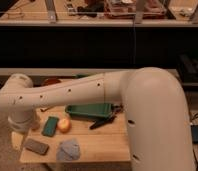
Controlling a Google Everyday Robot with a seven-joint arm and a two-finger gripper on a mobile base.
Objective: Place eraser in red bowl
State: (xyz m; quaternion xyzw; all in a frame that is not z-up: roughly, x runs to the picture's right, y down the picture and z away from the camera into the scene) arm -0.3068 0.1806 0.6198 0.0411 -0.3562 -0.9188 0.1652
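Note:
A dark flat rectangular eraser (36, 146) lies at the front left of the wooden table (102, 145). A sliver of the red bowl (52, 81) shows at the table's back left, mostly hidden behind my arm. My white arm (92, 90) stretches across the view from the right. My gripper (17, 139) hangs at its left end, just left of the eraser at the table's left edge, largely hidden by the wrist.
A green tray (89, 110) sits mid-table with a black tool (99, 122) in front of it. A green block (50, 126) and an orange fruit (64, 125) lie behind the eraser. A grey-blue cloth (69, 149) lies to its right. Dark shelving stands behind.

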